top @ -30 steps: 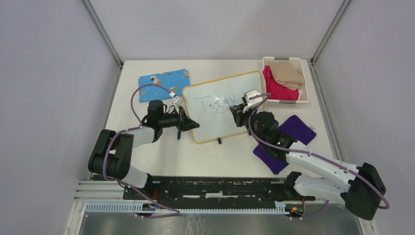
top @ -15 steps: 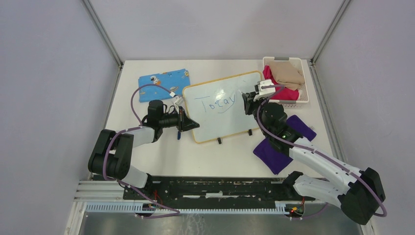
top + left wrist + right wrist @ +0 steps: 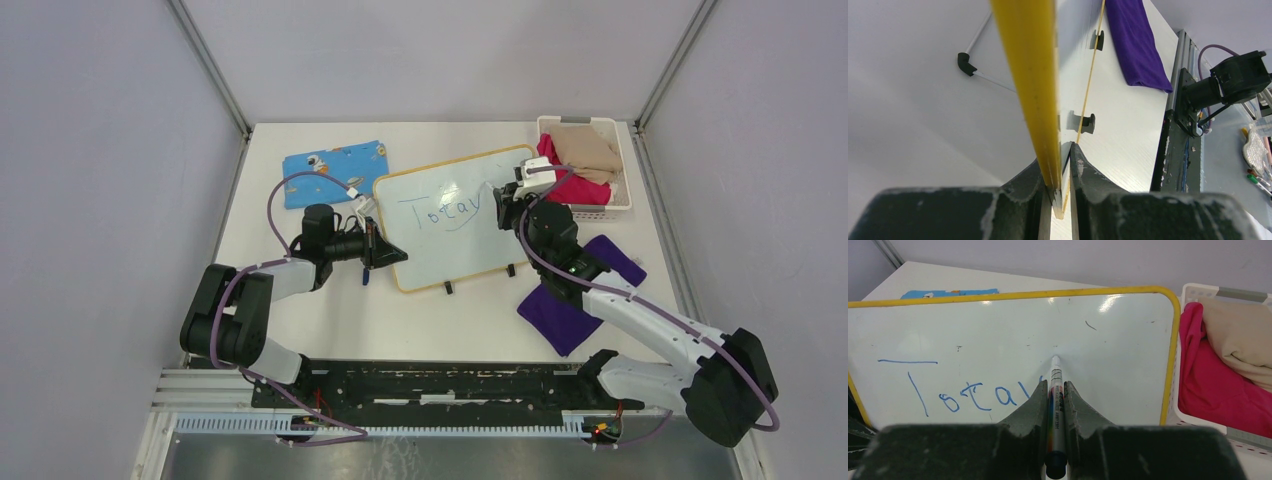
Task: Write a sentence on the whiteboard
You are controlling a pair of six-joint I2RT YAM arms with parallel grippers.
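Whiteboard [image 3: 450, 250] lies askew at the middle of the desk [image 3: 330, 320]. Near and right of it sits a purple cloth [image 3: 560, 315]. 2 black clips [image 3: 448, 288] line its near edge, and the left fingers [image 3: 388, 253] pinch its near-left corner. The blue sentence [image 3: 447, 212] reads about "Totav" in 1 line. The right fingers [image 3: 507, 203] clamp a marker [image 3: 1055, 390], tip just right of the last letter; contact unclear. Beyond the whiteboard lie a blue patterned cloth [image 3: 335, 168] far-left and a white basket [image 3: 585, 212] far-right.

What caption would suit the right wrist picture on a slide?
Right gripper holds a marker pointed at the whiteboard, the sentence begun in blue to its left.
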